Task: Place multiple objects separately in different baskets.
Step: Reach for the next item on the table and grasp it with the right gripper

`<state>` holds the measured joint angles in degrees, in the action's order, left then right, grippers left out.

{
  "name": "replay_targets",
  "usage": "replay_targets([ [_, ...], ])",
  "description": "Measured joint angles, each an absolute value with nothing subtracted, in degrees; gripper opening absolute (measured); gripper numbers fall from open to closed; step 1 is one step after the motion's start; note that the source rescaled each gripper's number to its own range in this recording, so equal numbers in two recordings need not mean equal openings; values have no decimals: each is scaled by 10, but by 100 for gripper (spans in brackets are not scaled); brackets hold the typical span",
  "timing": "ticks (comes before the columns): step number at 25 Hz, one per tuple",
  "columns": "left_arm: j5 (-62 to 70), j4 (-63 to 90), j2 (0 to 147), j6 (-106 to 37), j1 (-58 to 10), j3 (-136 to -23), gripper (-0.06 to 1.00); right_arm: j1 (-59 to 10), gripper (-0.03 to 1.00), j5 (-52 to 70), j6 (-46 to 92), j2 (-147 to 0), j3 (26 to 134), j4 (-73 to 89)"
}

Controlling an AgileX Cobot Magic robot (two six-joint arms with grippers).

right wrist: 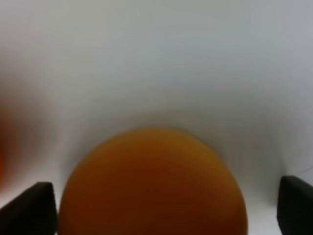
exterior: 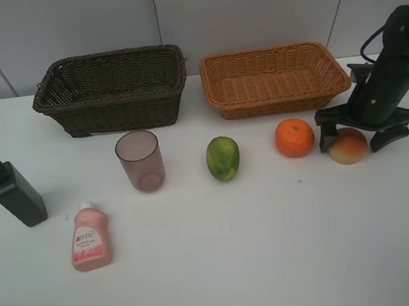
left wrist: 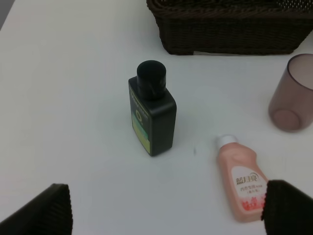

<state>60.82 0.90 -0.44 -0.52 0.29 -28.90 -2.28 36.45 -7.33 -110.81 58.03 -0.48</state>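
the right gripper [exterior: 354,141] has its jaws wide apart around the peach [exterior: 347,146], which sits on the table [exterior: 279,249] at three o'clock from the orange [exterior: 294,137]; the left gripper [left wrist: 166,210] is spread too, holding nothing.

Label on the pink squeeze bottle [left wrist: 238,182]: my left wrist camera shows me a white patch on its front with a few large reddish characters, East Asian in look, and a row of finer print below. I cannot read any of them with certainty.
Same label from the high camera: a pale patch with reddish marks, too small for me to read.
Label on the dark bottle [left wrist: 151,120]: a green-to-yellow strip on the side turned to my left wrist camera, with a ring-shaped sign near its upper end.
Lettering on the dark bottle: a line of small pale print along the top edge of that side, too fine for me to read.
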Motion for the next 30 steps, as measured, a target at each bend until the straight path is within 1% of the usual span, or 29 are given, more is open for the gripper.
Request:
replay_targets([
  [19, 608, 9, -4, -5, 3, -289, 100, -33, 100, 366, -73, -1119, 580, -5],
  [20, 608, 9, -4, -5, 3, -289, 100, -33, 99, 366, -73, -1119, 580, -5],
  [21, 608, 9, -4, -5, 3, -289, 100, -33, 96, 366, -73, -1119, 581, -5],
  [22, 608, 9, -4, -5, 3, -289, 100, -33, 88, 367, -73, -1119, 582, -5],
  [23, 608, 9, -4, -5, 3, -289, 100, -33, 76, 368, -73, -1119, 582, -5],
  [24, 608, 9, -4, -5, 3, -289, 100, -33, 62, 368, -73, -1120, 582, -5],
  [25, 608, 9, -4, -5, 3, -289, 100, -33, 39, 368, -73, -1120, 582, -5],
  [26, 608, 9, -4, -5, 3, -289, 100, -33, 13, 368, -73, -1121, 582, -5],
  [27, 608, 9, -4, -5, 3, -289, 100, -33, 3, 369, -73, -1121, 582, -5],
  [30, 608, 8, -4, -5, 3, -289, 100, -33, 3, 370, -73, -1121, 582, -5],
])
